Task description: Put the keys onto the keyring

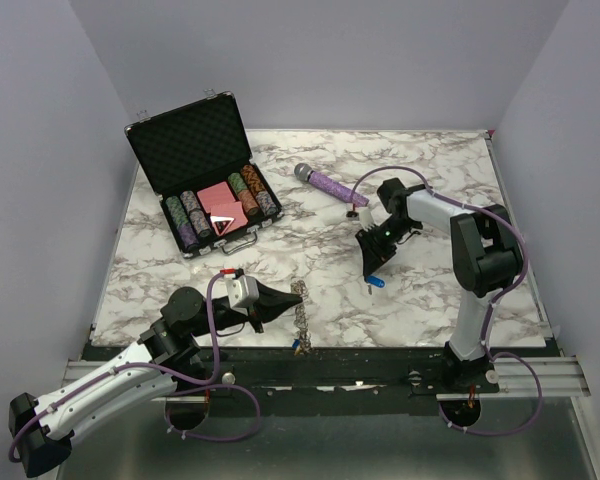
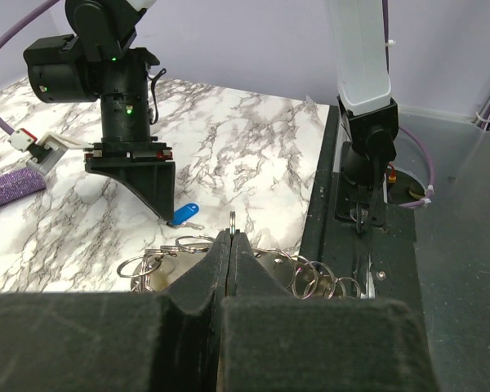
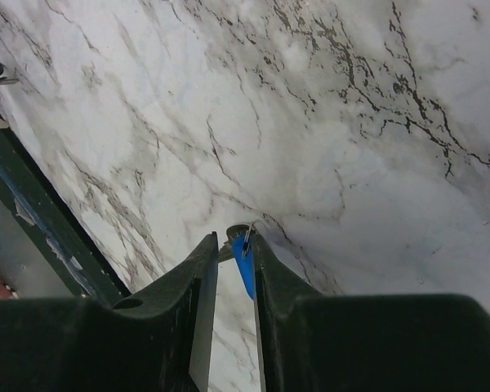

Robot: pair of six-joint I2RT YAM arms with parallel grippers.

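I'm pinching my left tool (image 2: 231, 237) fully together on the thin wire of the keyring (image 1: 300, 303), held up in the air by the middle of the tabletop's (image 1: 430, 180) near edge, while my right tool (image 3: 235, 243) is sitting slightly apart, straddling the blue key (image 3: 245, 276) nearer the right edge.

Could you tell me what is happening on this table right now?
The left tool is shut on the keyring near the front edge of the table. The right tool points down over a blue key lying on the table, a finger on either side; whether it grips it yet is unclear.
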